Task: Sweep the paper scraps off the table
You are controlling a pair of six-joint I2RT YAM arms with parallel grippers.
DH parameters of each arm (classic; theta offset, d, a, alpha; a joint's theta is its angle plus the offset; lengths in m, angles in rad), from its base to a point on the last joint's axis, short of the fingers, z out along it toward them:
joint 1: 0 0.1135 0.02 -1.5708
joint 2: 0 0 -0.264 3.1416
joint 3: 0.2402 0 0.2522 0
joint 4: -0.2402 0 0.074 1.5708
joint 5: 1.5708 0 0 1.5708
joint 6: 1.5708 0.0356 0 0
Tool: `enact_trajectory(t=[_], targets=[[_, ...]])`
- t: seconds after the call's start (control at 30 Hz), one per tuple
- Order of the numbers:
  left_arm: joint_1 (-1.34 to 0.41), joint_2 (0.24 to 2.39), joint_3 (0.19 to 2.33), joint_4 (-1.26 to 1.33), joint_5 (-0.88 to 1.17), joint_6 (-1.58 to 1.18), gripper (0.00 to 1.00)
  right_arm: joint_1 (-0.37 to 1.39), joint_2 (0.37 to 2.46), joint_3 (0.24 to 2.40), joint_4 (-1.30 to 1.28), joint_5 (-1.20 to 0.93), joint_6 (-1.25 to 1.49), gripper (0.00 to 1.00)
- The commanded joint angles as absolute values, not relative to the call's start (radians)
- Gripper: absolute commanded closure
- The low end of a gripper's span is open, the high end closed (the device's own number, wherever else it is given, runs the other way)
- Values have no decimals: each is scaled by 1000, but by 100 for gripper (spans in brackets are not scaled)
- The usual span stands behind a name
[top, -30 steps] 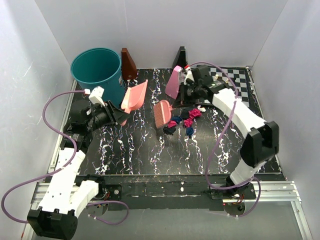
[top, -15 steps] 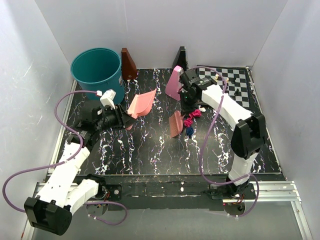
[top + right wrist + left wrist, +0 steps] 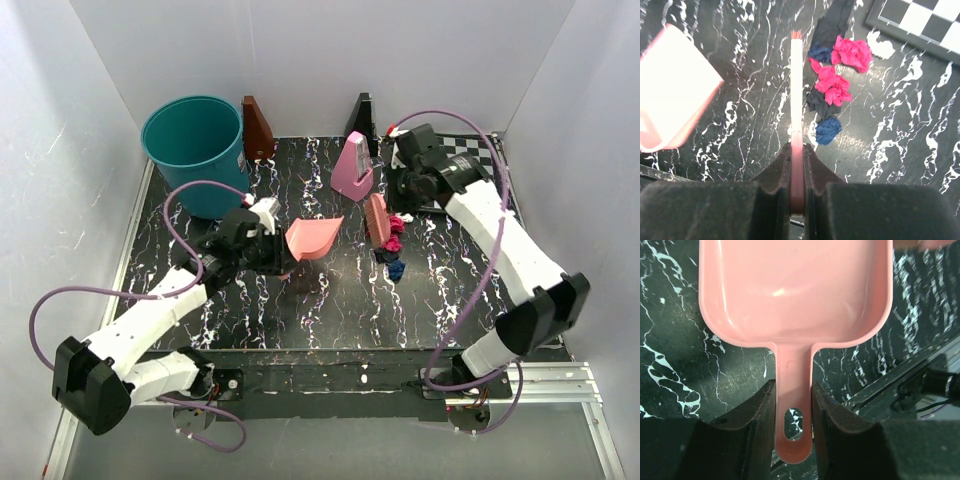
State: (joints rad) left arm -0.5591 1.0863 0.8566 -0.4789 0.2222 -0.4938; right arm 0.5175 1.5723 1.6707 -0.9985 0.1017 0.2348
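Top external | step: sweep | left gripper [image 3: 792,390] clamped on dustpan [image 3: 795,290], right gripper [image 3: 797,150] on brush [image 3: 796,85] | next: paper scraps [image 3: 835,87] to be swept in

One teal bucket [image 3: 222,175], one pink dustpan [image 3: 312,238], one brush [image 3: 377,220], one chessboard [image 3: 925,22], roughly seven paper scraps [image 3: 835,85].

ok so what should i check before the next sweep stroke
1. left pincer shut on the dustpan handle: ok
2. right pincer shut on the brush: ok
3. paper scraps lie on the brush's far side from the dustpan: ok
4. dustpan lip down on the table: cannot tell
5. brush bristles touching the table: cannot tell
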Motion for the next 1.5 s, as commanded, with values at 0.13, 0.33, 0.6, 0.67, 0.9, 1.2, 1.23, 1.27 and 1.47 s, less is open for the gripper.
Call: enact_trajectory(t=[0.13,0.33,0.6,0.67,0.9,1.2,1.23,1.27,1.47], targets=[[-745,1158,893,-532,-49,-417,100,520,1411,1622,-946,358,150,99],[-889,1233,936,-623,-230,-336,100,523,1468,1594,-1043,685,133,99],[-1063,1371,996,-738,-316,-265,100,522,1626,1594,-1095,758,144,99],[-1069,1399,999,-735,-284,-258,100,523,1670,1595,-1103,709,146,99],[-1075,1454,983,-609,-216,-235,100,594,1710,1559,-1036,504,114,99],[-1074,1496,988,-540,-198,-212,100,641,1605,1629,-974,185,58,99],[-1075,1493,985,-535,-196,-213,100,640,1592,1646,-986,234,54,99],[-1074,1491,983,-529,-193,-213,100,637,1592,1663,-1005,288,51,99],[-1075,1488,983,-508,-184,-213,100,626,1641,1707,-1032,615,-24,99]])
